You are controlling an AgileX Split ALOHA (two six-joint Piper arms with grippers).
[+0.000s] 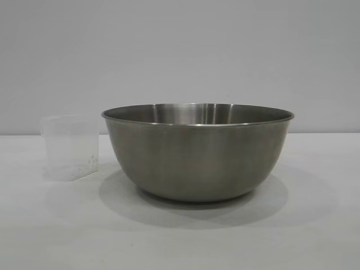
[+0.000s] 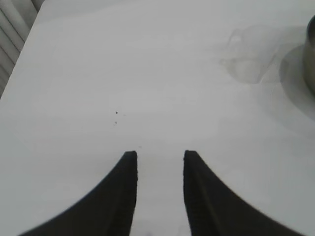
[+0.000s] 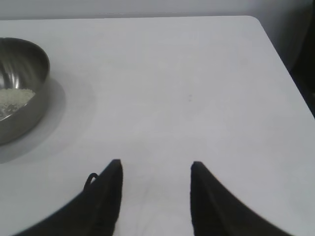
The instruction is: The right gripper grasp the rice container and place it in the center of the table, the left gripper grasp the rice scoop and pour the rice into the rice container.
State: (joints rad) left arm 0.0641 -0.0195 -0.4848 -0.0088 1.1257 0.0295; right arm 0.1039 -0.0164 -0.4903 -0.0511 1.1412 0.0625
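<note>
While the large round brushed-steel rice container [image 1: 198, 152] stands upright on the plain white table [image 1: 315, 225], the small translucent plastic rice scoop [image 1: 71, 147] stands just beside it, apart from its wall, with a few grains clinging inside. A pale heap of rice [image 3: 15, 97] lies in the container. Well away from it, the black left gripper [image 2: 159, 156] and black right gripper [image 3: 155, 166] hover over bare table, fingers spread, holding nothing.

Plain grey wall [image 1: 180, 50] behind, ribbed white panel [image 2: 12, 37] at one side
</note>
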